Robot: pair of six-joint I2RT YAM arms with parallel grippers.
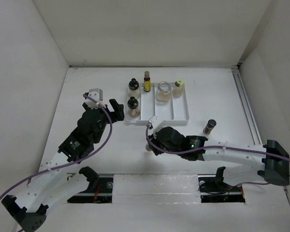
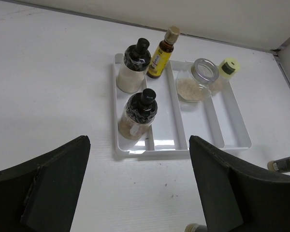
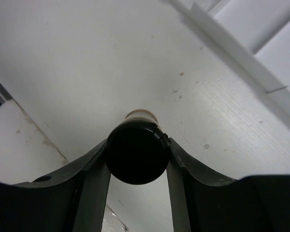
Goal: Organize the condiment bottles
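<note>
On the white table, five condiment bottles are standing in the divided tray, a dark bottle waiting near it. The right gripper is pinching a black-capped bottle in front of the tray; the left gripper is hovering wide open.

bright even overhead light, soft shadows

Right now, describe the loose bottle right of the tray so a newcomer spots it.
Start at the big white divided tray. Just off its near right corner stands a small dark bottle. Unlike the others, it is neither in the tray nor held.
</note>
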